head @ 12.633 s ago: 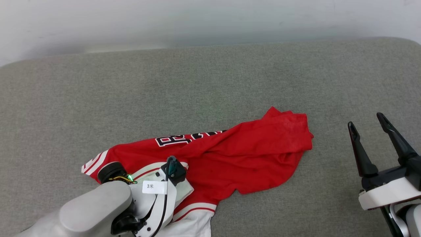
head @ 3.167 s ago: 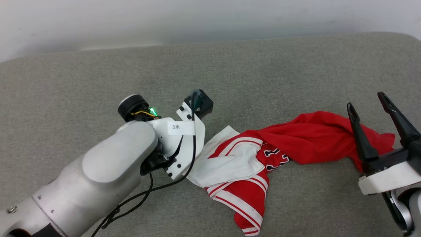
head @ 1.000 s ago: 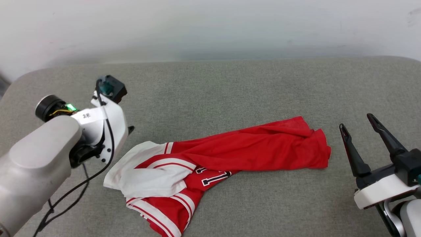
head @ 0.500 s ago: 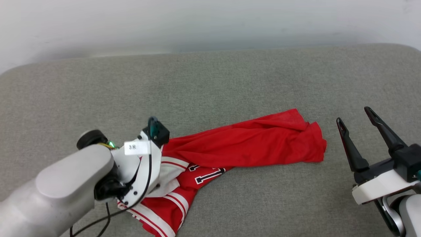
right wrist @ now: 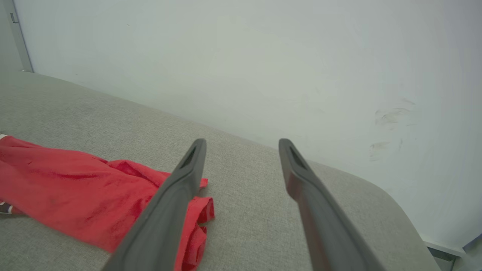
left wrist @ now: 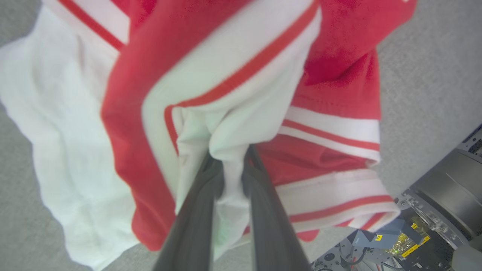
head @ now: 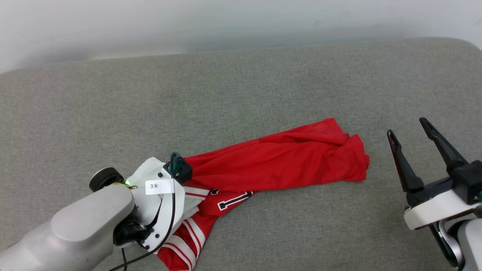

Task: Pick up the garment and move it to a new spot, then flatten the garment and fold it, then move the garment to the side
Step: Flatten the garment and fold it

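The garment (head: 275,165), a red jersey with white sleeves and striped trim, lies crumpled in a long band across the grey cushion (head: 241,94). Part of a dark numeral shows near its left end. My left arm (head: 113,222) reaches over that end, and its wrist covers the fingers in the head view. In the left wrist view my left gripper (left wrist: 230,167) is shut on a bunched fold of the garment's (left wrist: 233,75) white fabric. My right gripper (head: 406,126) stands open and empty to the right of the red hem. The right wrist view shows that gripper (right wrist: 243,142) apart from the garment (right wrist: 75,188).
A pale wall (head: 241,19) runs behind the cushion's far edge. The cushion's rounded corner (right wrist: 395,203) lies beyond my right gripper. Bare grey surface stretches behind and in front of the garment. Part of my own base (left wrist: 433,210) shows under the left wrist.
A second ago my left gripper was already low over the garment's left end. It has closed on the white sleeve end. The head camera also shifted.
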You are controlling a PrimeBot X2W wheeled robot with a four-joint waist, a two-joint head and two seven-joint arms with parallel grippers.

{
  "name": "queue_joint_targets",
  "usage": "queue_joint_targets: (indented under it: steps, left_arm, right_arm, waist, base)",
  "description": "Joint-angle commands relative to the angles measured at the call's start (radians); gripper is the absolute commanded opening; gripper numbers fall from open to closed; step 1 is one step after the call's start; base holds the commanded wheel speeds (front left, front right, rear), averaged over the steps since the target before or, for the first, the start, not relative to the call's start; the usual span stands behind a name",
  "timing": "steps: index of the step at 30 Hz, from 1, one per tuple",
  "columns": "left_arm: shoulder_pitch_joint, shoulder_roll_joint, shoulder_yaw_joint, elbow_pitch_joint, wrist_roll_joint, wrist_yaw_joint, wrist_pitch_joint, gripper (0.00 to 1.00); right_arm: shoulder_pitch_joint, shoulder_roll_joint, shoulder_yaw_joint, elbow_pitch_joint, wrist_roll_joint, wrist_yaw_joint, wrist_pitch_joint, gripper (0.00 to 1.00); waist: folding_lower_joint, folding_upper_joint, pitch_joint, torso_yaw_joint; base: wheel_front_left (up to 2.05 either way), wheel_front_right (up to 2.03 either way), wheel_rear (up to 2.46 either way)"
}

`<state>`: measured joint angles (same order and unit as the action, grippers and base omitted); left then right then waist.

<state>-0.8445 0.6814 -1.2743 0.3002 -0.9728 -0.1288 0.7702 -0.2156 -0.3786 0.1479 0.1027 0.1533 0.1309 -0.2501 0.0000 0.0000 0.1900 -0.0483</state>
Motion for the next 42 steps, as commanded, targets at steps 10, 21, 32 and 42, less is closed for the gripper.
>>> queue_joint_targets:
  steps: [10,21,32,42]
  left_arm:
    - [-0.075,0.025,0.034,-0.078,-0.022,-0.001,-0.128,0.0]
    - [-0.041,-0.173,-0.001,-0.054,0.122,-0.001,-0.16,0.0]
    - [0.121,-0.369,-0.006,0.018,0.252,-0.001,-0.117,0.0]
    - [0.034,-0.352,-0.004,-0.035,0.184,-0.001,-0.249,1.0]
  right_arm:
    - [0.035,0.013,-0.006,0.005,0.005,-0.001,-0.002,1.0]
    - [0.029,0.018,0.0,0.002,0.008,-0.001,-0.001,1.0]
    - [0.022,0.027,0.0,0.018,0.008,-0.001,-0.006,1.0]
    - [0.058,0.029,-0.021,0.029,0.004,-0.001,-0.007,1.0]
  waist:
    - [0.0,0.0,-0.057,0.029]
    - [0.0,0.0,-0.052,0.023]
    - [0.0,0.0,-0.041,0.007]
    - [0.0,0.0,-0.079,0.035]
  base:
    - [0.0,0.0,0.0]
    - [0.0,0.0,0.0]
    - [0.0,0.0,0.0]
    - [0.0,0.0,0.0]
